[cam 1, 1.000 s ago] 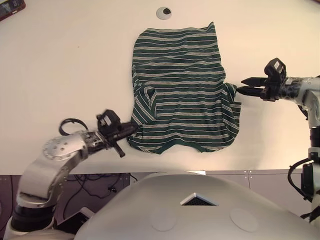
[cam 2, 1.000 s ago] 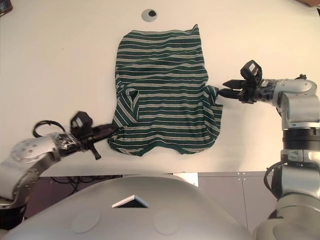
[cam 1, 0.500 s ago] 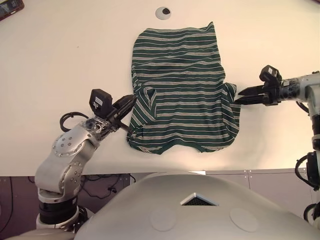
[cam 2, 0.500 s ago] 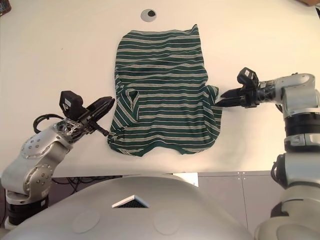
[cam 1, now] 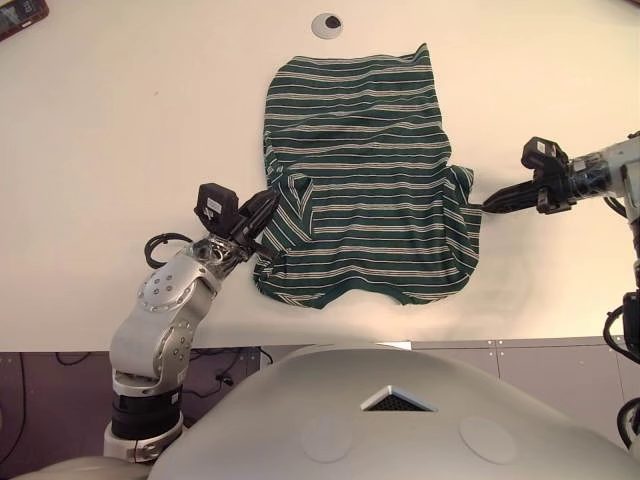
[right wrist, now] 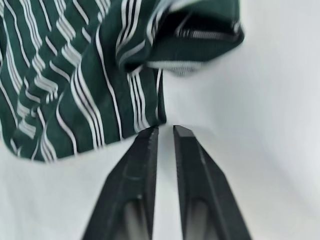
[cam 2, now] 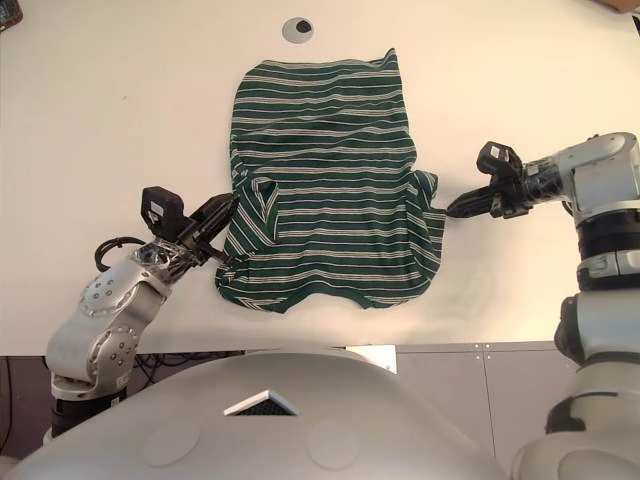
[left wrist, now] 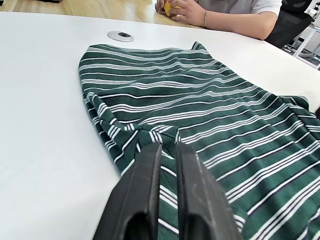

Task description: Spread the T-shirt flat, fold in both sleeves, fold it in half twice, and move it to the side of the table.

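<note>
While the left gripper (cam 1: 269, 201), fingers almost together and empty, hovers over the green striped T-shirt's (cam 1: 360, 170) left side near the table's (cam 1: 120, 130) front edge, the right gripper (cam 1: 489, 206), equally narrowed and empty, rests just off its right sleeve.

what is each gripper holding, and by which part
Nothing, it seems: the left gripper sits over the edge of the T-shirt, the right gripper just off it.

My left arm (cam 1: 165, 300) and right arm (cam 2: 605, 165) are silver-grey, with screw-dotted round joints, looped black cables (cam 1: 150, 248), black tapered fingers (left wrist: 145, 190).
</note>
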Motion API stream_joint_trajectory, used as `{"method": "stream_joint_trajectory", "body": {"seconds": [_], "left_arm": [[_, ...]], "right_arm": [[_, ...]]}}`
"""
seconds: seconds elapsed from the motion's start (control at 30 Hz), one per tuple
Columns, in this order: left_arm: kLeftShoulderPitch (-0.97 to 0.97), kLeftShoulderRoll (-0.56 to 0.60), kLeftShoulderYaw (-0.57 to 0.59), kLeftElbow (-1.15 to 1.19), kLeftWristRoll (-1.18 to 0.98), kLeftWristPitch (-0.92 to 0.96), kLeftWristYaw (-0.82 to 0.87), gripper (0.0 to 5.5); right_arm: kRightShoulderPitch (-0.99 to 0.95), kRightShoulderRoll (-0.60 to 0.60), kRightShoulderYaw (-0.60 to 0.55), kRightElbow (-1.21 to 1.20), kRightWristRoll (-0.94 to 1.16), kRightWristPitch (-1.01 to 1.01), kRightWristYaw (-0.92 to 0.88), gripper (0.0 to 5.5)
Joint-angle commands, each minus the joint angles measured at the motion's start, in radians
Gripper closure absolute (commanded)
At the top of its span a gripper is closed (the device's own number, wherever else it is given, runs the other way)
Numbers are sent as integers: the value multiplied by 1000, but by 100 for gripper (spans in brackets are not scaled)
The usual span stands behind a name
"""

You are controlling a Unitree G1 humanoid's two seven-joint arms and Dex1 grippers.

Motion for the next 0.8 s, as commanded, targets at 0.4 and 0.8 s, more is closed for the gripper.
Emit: {"method": "stream_joint_trajectory", "body": {"seconds": [0.4, 0.8], "left_arm": [[-20, 25, -4, 35, 20, 4, -31, 508], [-11, 17, -36, 62, 47, -14, -25, 508]], "right_arm": [[103, 7, 6, -100, 9, 57, 26, 450], [69, -117, 32, 40, 9, -49, 64, 544]]}}
